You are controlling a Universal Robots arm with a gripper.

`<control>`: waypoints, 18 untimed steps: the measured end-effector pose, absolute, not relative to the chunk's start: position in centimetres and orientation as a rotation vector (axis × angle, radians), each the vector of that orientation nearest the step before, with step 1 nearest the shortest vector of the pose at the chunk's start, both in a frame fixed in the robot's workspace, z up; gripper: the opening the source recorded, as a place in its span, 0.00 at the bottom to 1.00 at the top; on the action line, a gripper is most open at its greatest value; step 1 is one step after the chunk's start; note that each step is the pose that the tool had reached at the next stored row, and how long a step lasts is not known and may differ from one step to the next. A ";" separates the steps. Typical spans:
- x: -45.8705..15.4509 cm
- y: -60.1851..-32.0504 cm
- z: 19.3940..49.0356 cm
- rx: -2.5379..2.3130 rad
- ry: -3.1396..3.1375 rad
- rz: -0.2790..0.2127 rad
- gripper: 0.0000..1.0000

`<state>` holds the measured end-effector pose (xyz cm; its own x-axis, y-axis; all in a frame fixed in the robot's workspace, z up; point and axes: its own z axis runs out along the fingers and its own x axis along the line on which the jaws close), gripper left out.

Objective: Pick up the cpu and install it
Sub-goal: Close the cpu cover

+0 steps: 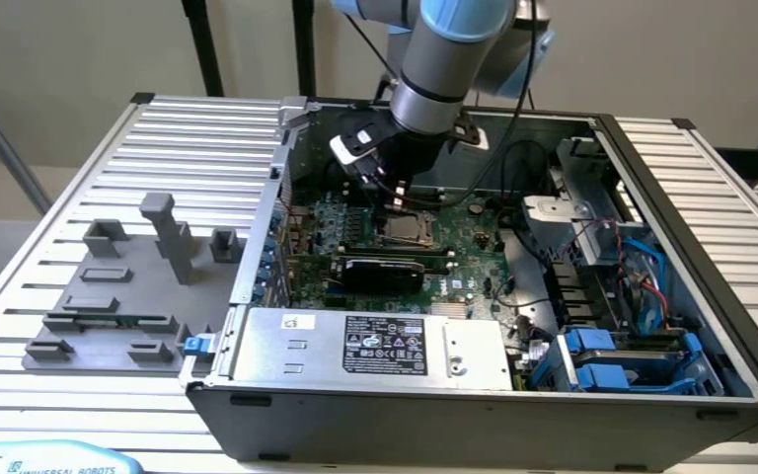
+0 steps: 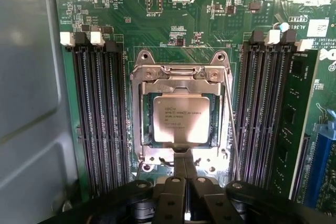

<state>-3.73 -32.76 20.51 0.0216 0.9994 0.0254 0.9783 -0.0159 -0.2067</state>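
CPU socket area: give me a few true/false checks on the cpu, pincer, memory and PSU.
1. The cpu lies flat inside the socket's metal frame. True.
2. The pincer has its fingers spread wide apart. False: the fingers are together, with their tips at the cpu's edge.
3. A green memory stick stands in a slot beside the socket. True.
4. The grey power-supply box sits on the table outside the case. False: it is inside the case, along its near wall in the exterior view.
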 end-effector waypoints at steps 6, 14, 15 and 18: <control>-3.7 -32.8 20.3 -2.118 -2.077 0.186 0.11; -4.0 -33.2 21.4 -2.111 -2.073 0.176 0.11; -4.2 -33.2 21.7 -2.111 -2.073 0.176 0.11; -5.0 -33.2 22.3 -2.111 -2.073 0.176 0.11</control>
<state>-4.96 -33.25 22.30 0.0225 0.9989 0.0400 0.9780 -0.0137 -0.2083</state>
